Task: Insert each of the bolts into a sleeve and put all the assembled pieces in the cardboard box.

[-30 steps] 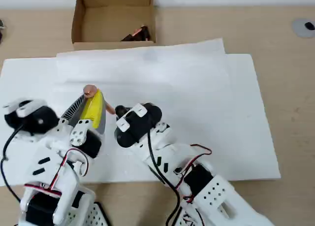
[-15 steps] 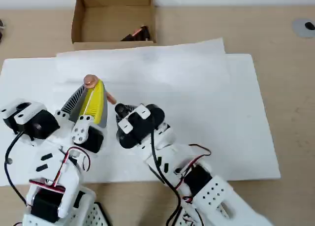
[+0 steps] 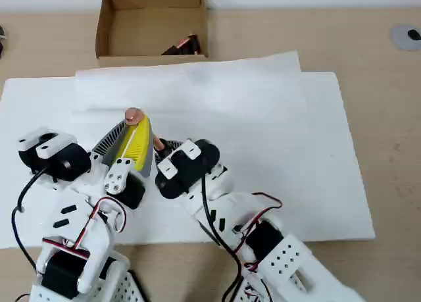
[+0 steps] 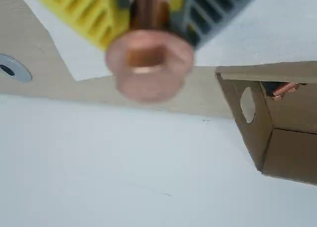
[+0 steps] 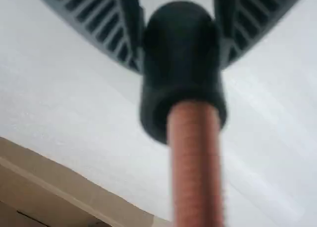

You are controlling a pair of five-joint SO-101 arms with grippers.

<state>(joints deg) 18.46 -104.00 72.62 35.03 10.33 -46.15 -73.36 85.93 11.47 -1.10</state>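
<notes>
Close together, left gripper clamped on copper bolt, right gripper gripping black sleeve, above white sheet, cardboard box beyond.

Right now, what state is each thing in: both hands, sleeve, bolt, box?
Left hand: shut on the bolt.
Sleeve: held, the bolt's tip at its mouth.
Right hand: shut on the sleeve.
Bolt: held near its copper head, shaft tip meeting the sleeve.
Cardboard box: open, two assembled pieces inside.
</notes>
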